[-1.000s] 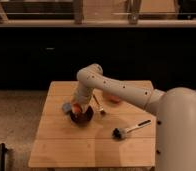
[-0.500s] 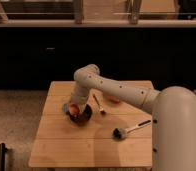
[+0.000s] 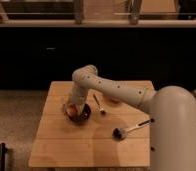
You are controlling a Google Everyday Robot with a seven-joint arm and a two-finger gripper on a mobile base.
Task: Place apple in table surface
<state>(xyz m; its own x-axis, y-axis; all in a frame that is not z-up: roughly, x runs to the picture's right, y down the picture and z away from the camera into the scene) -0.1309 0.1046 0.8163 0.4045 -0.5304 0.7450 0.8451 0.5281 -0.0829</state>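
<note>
The apple (image 3: pixel 71 109) is a small orange-red fruit at the tip of my gripper (image 3: pixel 72 107). It is over the left rim of a dark bowl (image 3: pixel 81 114). The gripper reaches down from the arm's elbow and is shut on the apple, which stays well above the light-wood table surface (image 3: pixel 81 149), left of its centre. The fingers themselves are mostly hidden behind the wrist and the fruit.
A spoon (image 3: pixel 98 104) lies right of the dark bowl. An orange-red bowl (image 3: pixel 114 100) is partly hidden behind my arm. A dark-headed brush with a pale handle (image 3: pixel 129 129) lies at the right. A floor of speckled stone surrounds the table.
The gripper has moved left with the apple, from above the middle of the dark bowl to its left rim, at the same height.
</note>
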